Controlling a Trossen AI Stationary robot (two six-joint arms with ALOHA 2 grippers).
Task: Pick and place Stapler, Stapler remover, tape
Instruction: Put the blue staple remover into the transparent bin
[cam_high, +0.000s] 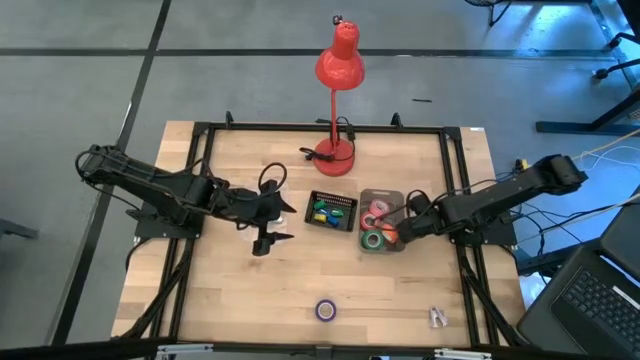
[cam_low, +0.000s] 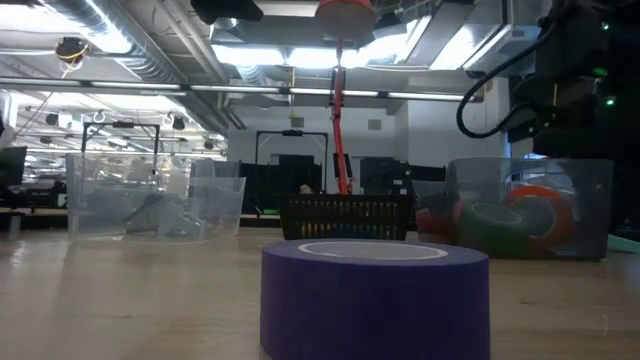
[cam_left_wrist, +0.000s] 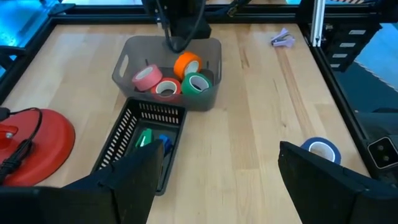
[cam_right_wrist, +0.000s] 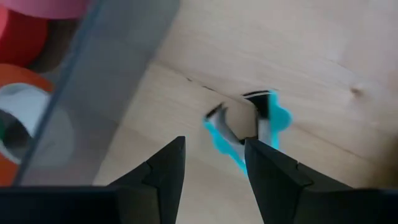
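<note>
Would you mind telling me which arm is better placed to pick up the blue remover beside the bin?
Right. Its gripper hangs directly over the blue remover by the bin, fingers open on either side of it. The left gripper waits beyond the basket, farther off.

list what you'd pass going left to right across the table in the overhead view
left gripper → black mesh basket → clear bin of tape rolls → right gripper. Nearer the front edge: purple tape roll → small stapler.
</note>
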